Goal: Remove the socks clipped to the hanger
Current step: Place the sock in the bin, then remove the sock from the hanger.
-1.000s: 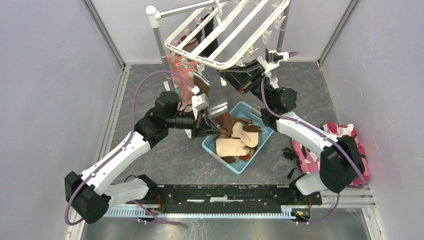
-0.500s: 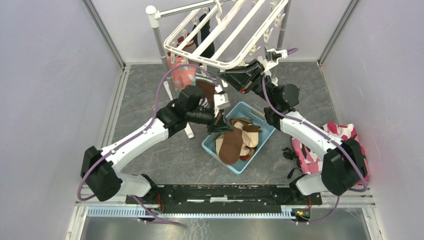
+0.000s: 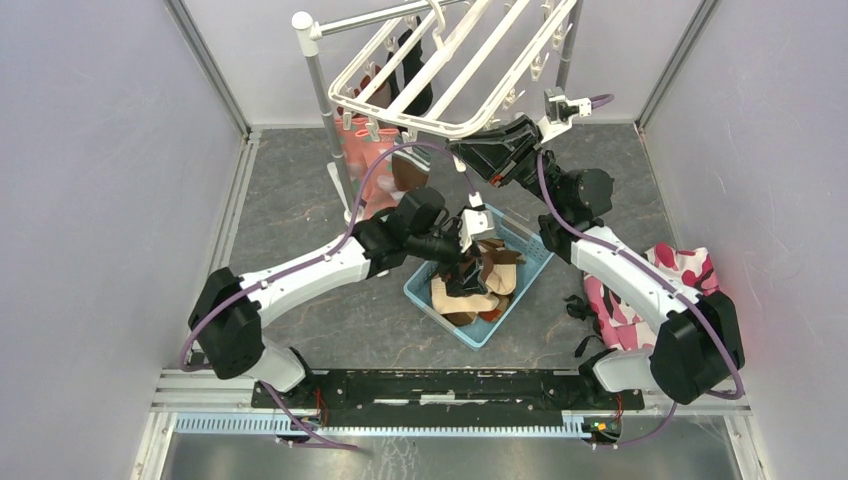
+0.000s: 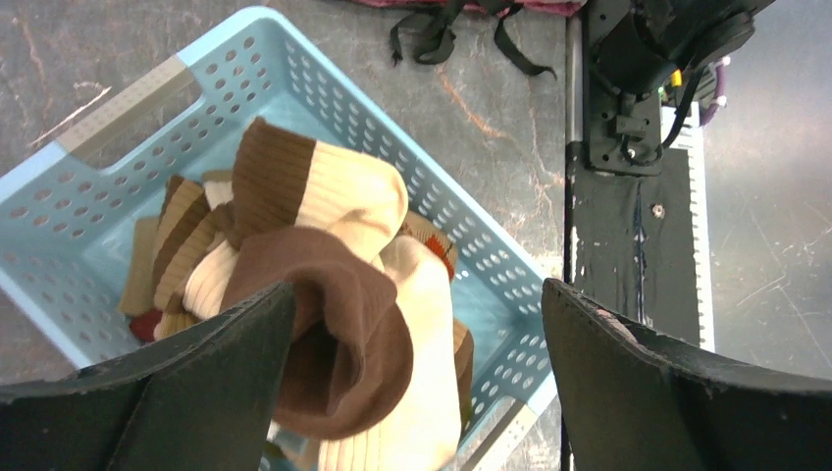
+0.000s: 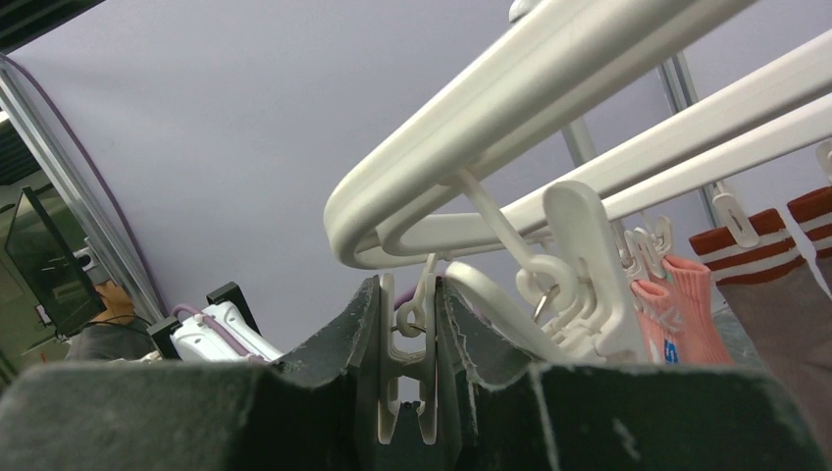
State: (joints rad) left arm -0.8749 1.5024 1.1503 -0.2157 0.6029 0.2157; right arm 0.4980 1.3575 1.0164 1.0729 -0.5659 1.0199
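Presently, by item, from the task's things outward.

1. Brown sock [image 4: 334, 324]. It lies folded on a heap of socks [image 4: 392, 226] inside the basket [image 4: 324, 98], so this one is still to be hung.
2. Pink socks [image 3: 362, 160], banded sock [image 5: 775, 285] and black sock [image 3: 415, 85]. All hang clipped to the hanger [image 3: 430, 125], above the far part of the desk [image 3: 300, 200], so the task looks only partly done.
3. Left end effector [image 4: 417, 294]. It is released, with the jaws wide apart and nothing between them, and hangs over the basket.
4. Right end effector [image 5: 407, 294]. It is clenched on one white clip [image 5: 404, 383] at the hanger's near corner.

Handling note (judgement): the step in hand looks like picking up the brown sock.
- Close the left end effector on the brown sock before lifting it straight up over the basket wall.
- Maintain the right-hand pinch on the clip so the hanger does not swing.
- For the next sock, grip the cloth close to its cuff and lift upward, not sideways.

Position:
- The brown sock sits directly below the left end effector, close against one finger. Whether they touch cannot be told.
- The clipped socks hang up and away from the left end effector.
- In the right wrist view, they hang a few clips along from the right end effector.
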